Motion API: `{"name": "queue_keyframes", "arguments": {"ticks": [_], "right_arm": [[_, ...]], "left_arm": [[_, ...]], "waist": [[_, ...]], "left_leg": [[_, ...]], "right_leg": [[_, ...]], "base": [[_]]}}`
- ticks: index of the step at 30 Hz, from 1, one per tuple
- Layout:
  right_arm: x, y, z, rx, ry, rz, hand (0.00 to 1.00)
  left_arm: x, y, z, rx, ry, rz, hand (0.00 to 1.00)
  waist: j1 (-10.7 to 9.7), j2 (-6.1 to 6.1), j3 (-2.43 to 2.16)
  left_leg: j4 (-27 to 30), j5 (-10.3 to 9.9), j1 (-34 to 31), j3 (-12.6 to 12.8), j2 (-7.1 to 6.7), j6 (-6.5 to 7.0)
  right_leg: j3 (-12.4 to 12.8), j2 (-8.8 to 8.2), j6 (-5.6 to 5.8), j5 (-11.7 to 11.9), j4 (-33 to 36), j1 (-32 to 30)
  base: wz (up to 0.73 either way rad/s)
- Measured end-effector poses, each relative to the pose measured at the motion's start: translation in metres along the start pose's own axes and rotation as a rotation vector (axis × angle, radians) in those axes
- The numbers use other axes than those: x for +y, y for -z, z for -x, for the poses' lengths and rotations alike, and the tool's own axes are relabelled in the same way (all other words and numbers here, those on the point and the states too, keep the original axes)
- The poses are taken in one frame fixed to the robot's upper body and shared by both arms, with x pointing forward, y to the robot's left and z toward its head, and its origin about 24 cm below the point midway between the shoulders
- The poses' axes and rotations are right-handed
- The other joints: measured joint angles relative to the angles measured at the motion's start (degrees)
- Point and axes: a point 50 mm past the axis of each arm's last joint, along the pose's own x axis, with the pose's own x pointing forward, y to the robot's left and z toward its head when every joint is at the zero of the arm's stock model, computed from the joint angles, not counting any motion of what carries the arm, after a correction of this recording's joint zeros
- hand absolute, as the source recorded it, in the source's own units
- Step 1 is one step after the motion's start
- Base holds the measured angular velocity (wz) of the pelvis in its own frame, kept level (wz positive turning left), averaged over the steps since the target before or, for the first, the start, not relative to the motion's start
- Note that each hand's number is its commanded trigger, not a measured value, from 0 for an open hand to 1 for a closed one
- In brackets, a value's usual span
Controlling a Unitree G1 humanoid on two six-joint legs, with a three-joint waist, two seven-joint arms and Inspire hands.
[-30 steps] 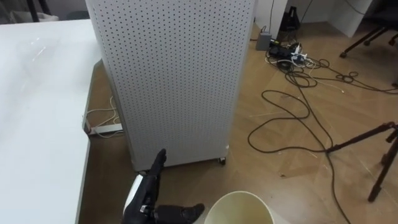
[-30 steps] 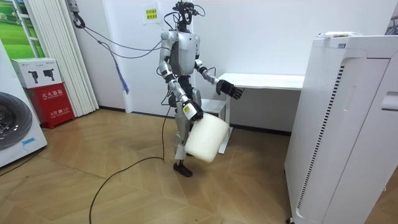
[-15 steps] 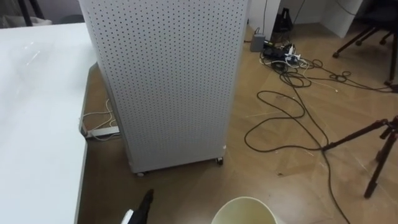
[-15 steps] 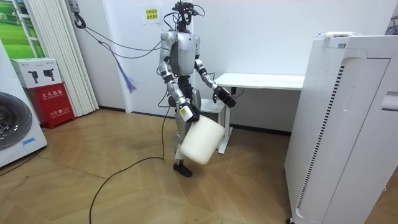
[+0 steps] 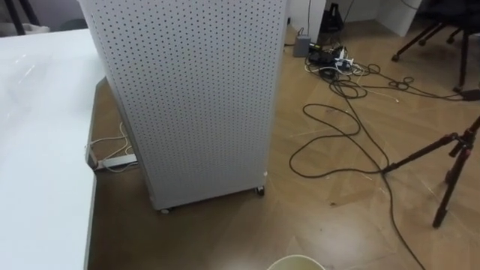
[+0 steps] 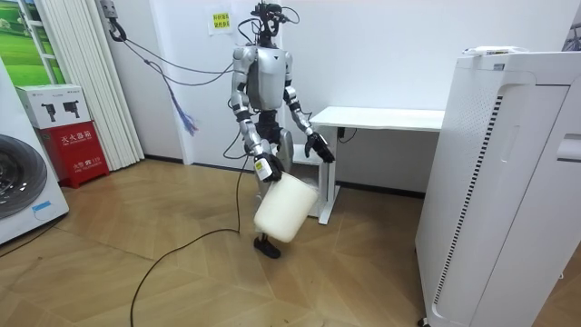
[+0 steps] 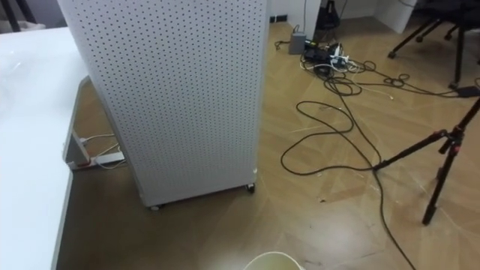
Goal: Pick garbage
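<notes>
Item 1: pale bin (image 6: 284, 207). We see it in the room view hanging tilted below the right robot hand (image 6: 266, 169), clear of the wooden floor (image 6: 136, 272), in front of the robot's legs. In the eye views a curved piece of its rim shows at the bottom edge (image 5: 296, 262).

Item 2: right robot hand. We see it clamped on the upper edge of the bin and bearing its weight, with the arm hanging down at the robot's side, on the room view's left.

Item 3: left robot hand (image 6: 322, 149). It is held low and slightly out from the body, just in front of the desk (image 6: 381, 118), touching nothing. We cannot tell how far its fingers are parted.

Item 4: the robot's place. It stands upright on the floor beside the end of the white desk, with the bin between it and the camera.

Item 5: surroundings in the eye views.
- A tall white perforated cabinet (image 5: 195, 97) on small castors stands just beside the desk (image 5: 37, 150).
- The desk's white foot lies on the floor between the two.
- Loose black cables (image 5: 337, 135) trail across the floor.
- A dark tripod (image 5: 450, 165) stands at the right.

Item 6: surroundings in the room view.
- A large white appliance (image 6: 508, 182) is at the right.
- A washing machine (image 6: 23, 182) is at the left.
- A red box (image 6: 82, 150) is also at the left.
</notes>
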Motion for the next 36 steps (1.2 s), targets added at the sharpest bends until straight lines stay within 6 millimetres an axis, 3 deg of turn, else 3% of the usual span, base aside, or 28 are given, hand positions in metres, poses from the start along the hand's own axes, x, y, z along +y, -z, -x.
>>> {"name": "queue_keyframes", "arguments": {"ticks": [4,8,11,13,14,17,18,19,20,21,22,23,24,25,26,27,28,29,30,32,33,34,36], "right_arm": [[0.000,0.004,0.001,0.016,-0.020,0.011,1.00],[0.001,0.013,0.003,0.046,-0.038,0.016,1.00],[0.002,0.014,0.004,0.051,-0.051,0.034,1.00],[0.003,0.017,0.005,0.058,-0.052,0.041,1.00],[0.003,0.017,0.005,0.058,-0.053,0.041,1.00],[0.002,0.016,0.005,0.052,-0.056,0.038,1.00],[0.002,0.016,0.005,0.054,-0.055,0.039,1.00],[0.001,0.019,0.006,0.062,-0.053,0.038,1.00],[0.000,0.021,0.007,0.066,-0.048,0.036,1.00],[-0.003,0.023,0.008,0.074,-0.030,0.037,1.00],[-0.007,0.025,0.009,0.084,-0.014,0.037,1.00],[-0.008,0.026,0.009,0.089,-0.009,0.035,1.00],[-0.008,0.029,0.010,0.103,-0.002,0.036,1.00],[-0.008,0.033,0.011,0.115,0.000,0.037,1.00],[-0.008,0.035,0.012,0.123,0.000,0.037,1.00],[-0.008,0.040,0.014,0.136,-0.007,0.037,1.00],[-0.008,0.041,0.015,0.140,-0.012,0.036,1.00],[-0.009,0.044,0.016,0.144,-0.012,0.032,1.00],[-0.009,0.044,0.016,0.144,-0.011,0.029,1.00],[-0.008,0.046,0.018,0.147,-0.009,0.015,1.00],[-0.009,0.047,0.018,0.146,-0.005,0.011,1.00],[-0.010,0.045,0.018,0.139,-0.001,0.013,1.00],[-0.011,0.043,0.017,0.134,0.006,0.012,1.00]], "left_arm": [[0.004,0.026,0.011,0.082,-0.007,0.008,0.00],[0.008,0.044,0.018,0.151,-0.025,0.032,0.00],[0.013,0.058,0.024,0.207,-0.054,0.067,0.00],[0.017,0.063,0.027,0.223,-0.069,0.090,0.00],[0.019,0.064,0.027,0.229,-0.072,0.090,0.00],[0.019,0.067,0.030,0.248,-0.075,0.098,0.00],[0.020,0.067,0.030,0.249,-0.083,0.114,0.00],[0.021,0.067,0.030,0.250,-0.090,0.126,0.00],[0.020,0.067,0.029,0.248,-0.090,0.130,0.00],[0.019,0.062,0.026,0.231,-0.084,0.136,0.00],[0.018,0.059,0.025,0.211,-0.085,0.155,0.00],[0.017,0.058,0.025,0.203,-0.087,0.163,0.00],[0.016,0.056,0.025,0.184,-0.093,0.187,0.00],[0.015,0.054,0.025,0.161,-0.101,0.204,0.00],[0.015,0.053,0.025,0.155,-0.103,0.209,0.00],[0.015,0.054,0.026,0.152,-0.107,0.211,0.00],[0.015,0.055,0.026,0.153,-0.109,0.210,0.00],[0.014,0.056,0.027,0.158,-0.108,0.211,0.00],[0.013,0.059,0.029,0.164,-0.107,0.213,0.00],[0.015,0.059,0.029,0.161,-0.120,0.225,0.00],[0.014,0.057,0.028,0.154,-0.115,0.227,0.00],[0.010,0.057,0.028,0.155,-0.101,0.230,0.00],[0.004,0.056,0.027,0.160,-0.084,0.235,0.00]], "waist": [[0.29,-0.28,0.00],[1.81,-0.48,-0.12],[2.33,-0.66,0.01],[3.22,-0.76,0.15],[3.17,-0.87,0.14],[3.01,-0.62,0.06],[2.84,-0.31,0.17],[2.86,-0.77,0.35],[2.67,-0.91,0.23],[2.82,-1.26,0.27],[3.41,-1.38,0.23],[4.03,-1.41,0.21],[5.05,-1.45,0.18],[5.47,-1.38,0.14],[5.82,-1.35,0.12],[6.07,-1.35,-0.23],[6.03,-1.30,-0.36],[5.52,-1.17,-1.26],[5.34,-1.66,-1.08],[5.41,-2.47,-0.71],[5.39,-2.60,-0.69],[5.41,-2.37,-0.62],[5.45,-1.94,-0.58]], "left_leg": [[0.02,-0.14,0.57,-0.02,0.21,-0.24],[0.73,-0.61,0.65,-0.08,0.79,-0.63],[4.73,-2.64,-0.08,-0.26,2.13,-1.34],[12.39,-5.53,-1.99,-0.32,4.34,-2.47],[14.62,-5.83,-2.62,-0.21,4.89,-2.58],[25.84,-5.82,-5.96,-0.40,7.87,-2.45],[31.30,-4.86,-8.21,-0.97,9.50,-1.82],[34.74,-4.38,-10.71,-2.43,9.71,-0.94],[34.22,-5.05,-11.77,-2.72,8.78,-0.45],[31.98,-5.57,-14.69,-2.65,6.54,-0.16],[26.71,-4.93,-17.50,-2.59,3.83,-0.80],[23.15,-3.96,-18.50,-2.62,2.72,-1.23],[14.81,-0.27,-20.43,-3.19,1.07,-1.53],[7.87,3.39,-22.05,-3.36,0.96,-1.42],[5.36,5.39,-22.33,-3.50,1.27,-1.23],[2.40,9.38,-22.00,-3.96,1.64,-0.85],[2.55,11.56,-21.68,-3.94,1.62,-0.44],[3.48,14.18,-21.46,-4.00,1.09,1.52],[5.74,15.03,-21.44,-3.93,0.72,2.94],[10.46,12.47,-21.81,-3.18,-0.15,4.08],[13.65,9.64,-22.21,-2.39,-0.19,4.40],[16.33,6.89,-22.44,-2.05,-0.31,4.60],[18.93,3.77,-21.88,-2.08,-1.06,5.06]], "right_leg": [[-0.01,0.26,-0.16,-0.19,-0.04,0.50],[-0.27,0.57,-0.44,-0.60,0.21,0.77],[-0.72,0.95,-0.98,-2.21,2.28,0.63],[-1.36,1.27,-1.69,-5.10,5.34,0.54],[-1.48,1.26,-1.80,-5.89,6.16,0.54],[-1.64,1.85,-2.94,-8.91,8.38,1.75],[-1.26,2.21,-3.53,-9.46,8.41,2.99],[-0.16,2.56,-4.20,-10.18,8.44,4.10],[0.43,2.48,-4.32,-10.52,8.37,4.45],[2.01,2.07,-4.25,-11.20,8.45,4.56],[3.47,1.61,-4.29,-11.34,8.11,4.69],[4.45,1.51,-4.29,-11.40,7.97,4.76],[5.67,1.25,-4.06,-11.85,7.89,5.00],[6.09,1.24,-3.68,-12.60,8.12,5.47],[6.12,1.21,-3.46,-12.95,8.18,5.65],[6.74,1.23,-2.96,-14.11,8.20,6.81],[7.17,1.19,-2.53,-14.75,8.20,7.39],[7.38,0.79,-1.50,-15.70,7.98,8.12],[5.62,-0.09,-0.43,-16.24,7.76,8.84],[2.96,-2.00,0.86,-16.80,6.35,11.18],[2.05,-2.98,1.62,-17.20,5.97,12.46],[1.14,-3.90,2.40,-17.63,6.63,13.50],[0.20,-5.66,3.03,-17.98,11.90,13.17]], "base": [[0.00],[0.00],[0.00],[0.07],[0.19],[0.17],[0.24],[0.32],[0.42],[0.32],[0.15],[-0.20],[-0.37],[-0.43],[-0.48],[-0.39],[-0.38],[-0.35],[-0.47],[-0.26],[-0.04],[-0.06],[0.11]]}}
